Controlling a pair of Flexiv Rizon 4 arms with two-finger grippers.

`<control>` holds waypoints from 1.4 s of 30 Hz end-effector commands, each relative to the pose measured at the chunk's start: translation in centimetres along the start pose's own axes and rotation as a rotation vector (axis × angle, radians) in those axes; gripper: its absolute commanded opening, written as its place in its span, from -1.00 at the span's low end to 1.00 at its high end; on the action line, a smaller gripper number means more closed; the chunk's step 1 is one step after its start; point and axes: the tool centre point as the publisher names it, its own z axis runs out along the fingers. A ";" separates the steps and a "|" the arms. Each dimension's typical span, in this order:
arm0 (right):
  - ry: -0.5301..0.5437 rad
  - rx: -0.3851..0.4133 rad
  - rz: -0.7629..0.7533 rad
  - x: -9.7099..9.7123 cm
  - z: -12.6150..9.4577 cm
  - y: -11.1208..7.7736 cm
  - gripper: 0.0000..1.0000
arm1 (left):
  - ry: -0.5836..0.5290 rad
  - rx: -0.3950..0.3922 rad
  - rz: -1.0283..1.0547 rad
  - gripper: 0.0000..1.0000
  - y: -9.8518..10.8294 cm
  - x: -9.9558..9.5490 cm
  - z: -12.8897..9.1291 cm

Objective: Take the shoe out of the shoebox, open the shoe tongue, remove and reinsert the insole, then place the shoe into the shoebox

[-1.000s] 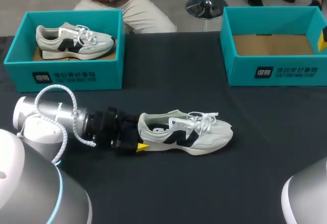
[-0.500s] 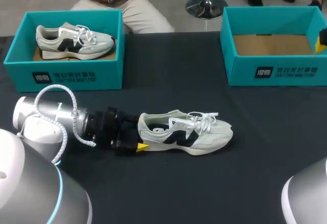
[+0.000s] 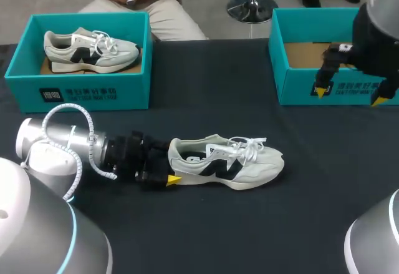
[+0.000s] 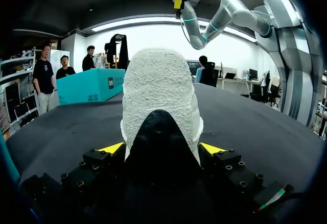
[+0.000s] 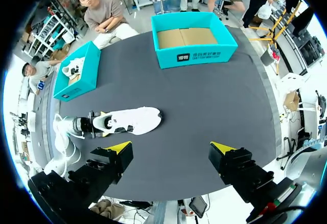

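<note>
A white and grey shoe (image 3: pixel 227 161) with a black side mark lies on its sole in the middle of the black table, toe to the right. My left gripper (image 3: pixel 169 165) sits low at the heel. In the left wrist view the heel (image 4: pixel 158 96) fills the gap, and both yellow tips press its sides, so my left gripper (image 4: pixel 162 148) is shut on it. My right gripper (image 3: pixel 350 96) hangs open and empty high above the table, in front of the right shoebox. From the right wrist view my right gripper (image 5: pixel 170 146) looks down from far above on the shoe (image 5: pixel 130 122).
An empty teal shoebox (image 3: pixel 293 87) stands at the back right. A second teal shoebox (image 3: pixel 81 90) at the back left holds another matching shoe (image 3: pixel 90 49). Both boxes also show from above, the right box (image 5: pixel 194 55) and the left box (image 5: pixel 82 76).
My right arm has swung in from the right edge and now hangs before the right shoebox. The left gripper and the shoe have not moved.
</note>
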 end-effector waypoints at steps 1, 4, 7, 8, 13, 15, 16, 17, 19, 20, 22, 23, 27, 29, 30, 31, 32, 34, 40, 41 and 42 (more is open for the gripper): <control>-0.083 0.048 -0.014 6.5 3.5 0.0 1.00 | -0.002 -0.001 0.000 -1.00 0.5 0.0 0.1; -0.096 0.074 -0.032 8.3 5.1 -0.8 1.00 | -0.002 -0.001 0.000 -1.00 0.5 0.0 0.1; -0.106 0.093 -0.050 9.9 6.3 -1.3 1.00 | -0.002 -0.001 0.000 -1.00 0.5 0.0 0.1; -0.110 0.097 -0.048 10.3 6.6 -1.4 1.00 | -0.002 -0.001 0.000 -1.00 0.5 0.0 0.1; -0.131 0.155 -0.061 12.4 8.3 -2.1 1.00 | -0.002 -0.001 0.000 -1.00 0.5 0.0 0.1; -0.131 0.155 -0.061 12.4 8.3 -2.1 1.00 | -0.002 -0.001 0.000 -1.00 0.5 0.0 0.1; -0.131 0.155 -0.061 12.4 8.3 -2.1 1.00 | -0.002 -0.001 0.000 -1.00 0.5 0.0 0.1; -0.131 0.155 -0.061 12.4 8.3 -2.1 1.00 | -0.002 -0.001 0.000 -1.00 0.5 0.0 0.1; -0.131 0.155 -0.061 12.4 8.3 -2.1 1.00 | -0.002 -0.001 0.000 -1.00 0.5 0.0 0.1; -0.131 0.155 -0.061 12.4 8.3 -2.1 1.00 | -0.002 -0.001 0.000 -1.00 0.5 0.0 0.1; -0.131 0.155 -0.061 12.4 8.3 -2.1 1.00 | -0.002 -0.001 0.000 -1.00 0.5 0.0 0.1; -0.131 0.155 -0.061 12.4 8.3 -2.1 1.00 | -0.002 -0.001 0.000 -1.00 0.5 0.0 0.1; -0.131 0.155 -0.061 12.4 8.3 -2.1 1.00 | -0.002 -0.001 0.000 -1.00 0.5 0.0 0.1; -0.131 0.155 -0.061 12.4 8.3 -2.1 1.00 | -0.002 -0.001 0.000 -1.00 0.5 0.0 0.1; -0.131 0.155 -0.061 12.4 8.3 -2.1 1.00 | -0.002 -0.001 0.000 -1.00 0.5 0.0 0.1; -0.131 0.155 -0.061 12.4 8.3 -2.1 1.00 | -0.002 -0.001 0.000 -1.00 0.5 0.0 0.1; -0.131 0.155 -0.061 12.4 8.3 -2.1 1.00 | -0.002 -0.001 0.000 -1.00 0.5 0.0 0.1; -0.131 0.155 -0.061 12.4 8.3 -2.1 1.00 | -0.002 -0.001 0.000 -1.00 0.5 0.0 0.1; -0.132 0.150 -0.066 12.9 8.7 -2.1 1.00 | -0.002 -0.001 0.000 -1.00 0.5 0.0 0.1; -0.132 0.149 -0.073 13.5 9.0 -2.1 1.00 | -0.002 -0.001 0.000 -1.00 0.5 0.0 0.1; -0.144 0.147 -0.081 14.0 9.3 -2.1 1.00 | -0.002 -0.001 0.000 -1.00 0.5 0.0 0.1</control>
